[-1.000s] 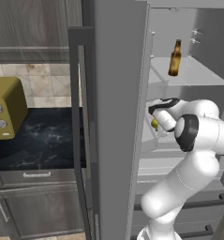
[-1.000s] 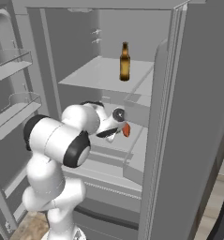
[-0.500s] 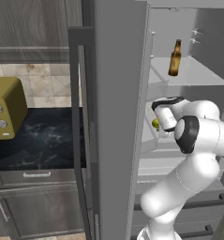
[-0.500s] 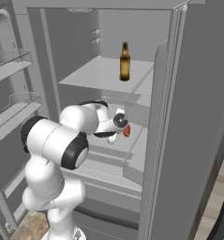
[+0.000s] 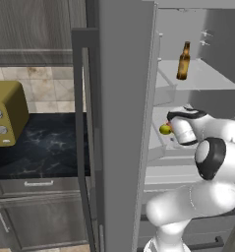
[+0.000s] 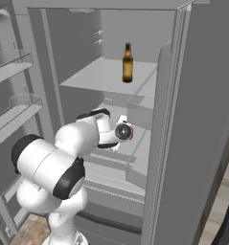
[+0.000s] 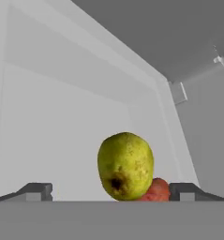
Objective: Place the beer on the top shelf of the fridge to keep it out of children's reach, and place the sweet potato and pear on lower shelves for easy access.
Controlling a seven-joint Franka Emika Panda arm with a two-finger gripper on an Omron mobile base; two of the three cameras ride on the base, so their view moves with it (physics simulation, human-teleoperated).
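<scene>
The brown beer (image 5: 183, 61) (image 6: 127, 63) stands upright on the top shelf (image 5: 207, 79) (image 6: 94, 76) of the open fridge (image 6: 192, 119). One level down, the yellow-green pear (image 5: 164, 129) (image 7: 126, 166) lies on a lower shelf (image 6: 141, 152), with the orange-red sweet potato (image 7: 156, 190) (image 6: 131, 135) touching it just behind. My gripper (image 5: 171, 127) (image 7: 111, 192) is open right in front of the pear. Its fingertips (image 7: 36, 191) stand wide to either side, clear of the fruit.
The grey fridge door (image 5: 121, 128) stands edge-on at the arm's left. Beyond it are a dark counter (image 5: 45, 147) and an olive toaster oven (image 5: 6, 113). Door bins (image 6: 15, 112) hang at the left in the right base view.
My hand has drawn back a little from the pear and its jaws have spread slightly wider. Pear, sweet potato and beer have stayed put.
</scene>
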